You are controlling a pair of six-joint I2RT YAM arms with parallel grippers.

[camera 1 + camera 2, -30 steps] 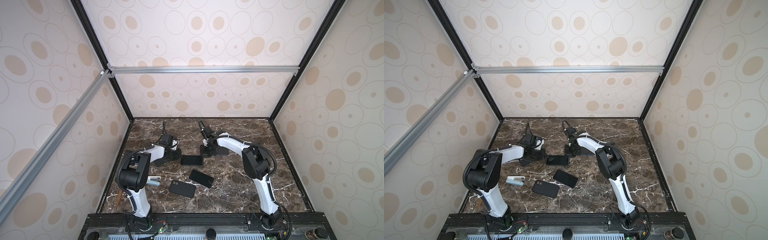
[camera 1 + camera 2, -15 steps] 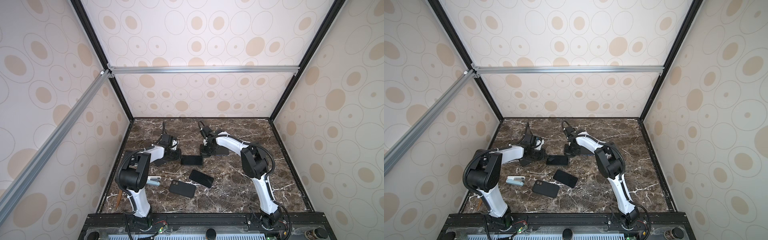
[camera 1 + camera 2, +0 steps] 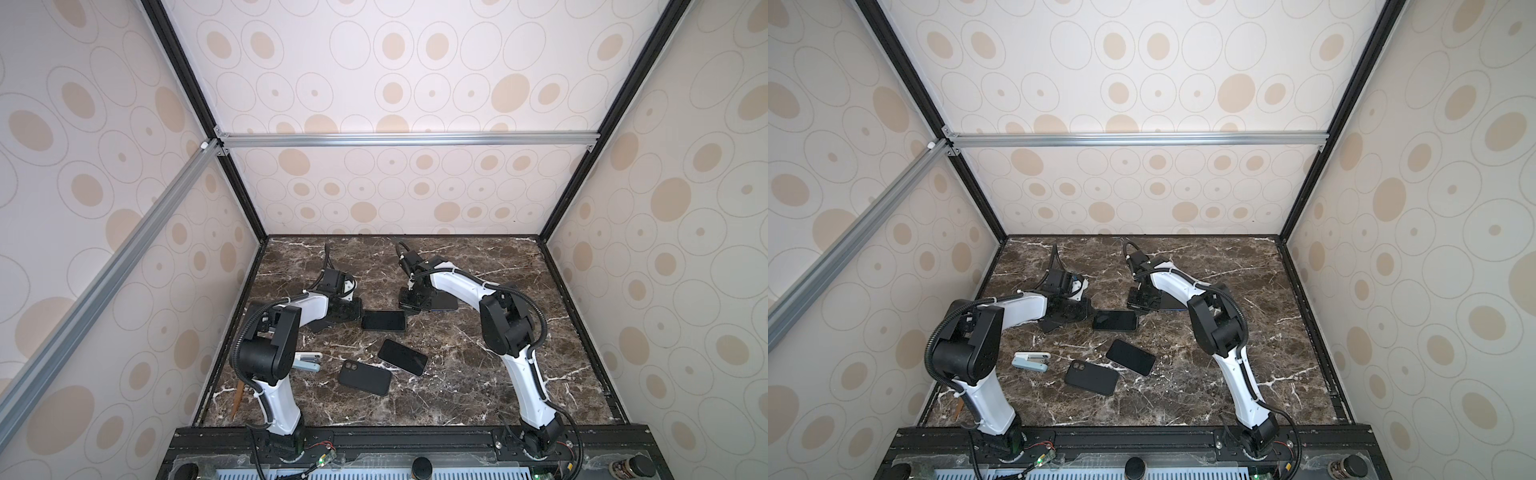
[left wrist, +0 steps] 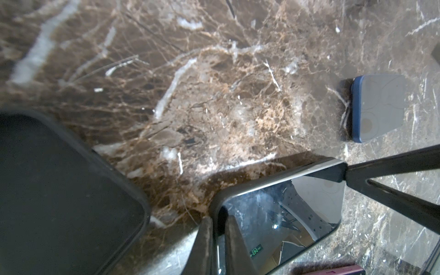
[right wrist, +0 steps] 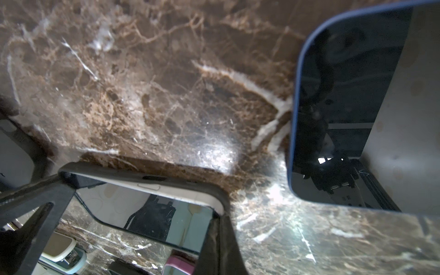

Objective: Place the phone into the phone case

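Nearest lie a black matte case [image 3: 365,377], back-up with its camera cut-out showing and its contents not visible, and a bare black glass-fronted phone [image 3: 402,357]. Beyond them the dark-screened phone [image 3: 383,320] sits in the black soft-rimmed phone case [image 5: 119,172] with its pale side proud of one long rim, so seating looks to be in hand: the left gripper [image 4: 217,228] pinches the case's end rim narrowly, and the right gripper [image 5: 220,228], fully closed, rests its tip on the opposite corner. The next move calls for pressing that edge down while the case is held; farthest, a blue-rimmed phone [image 5: 333,95] lies screen-up.
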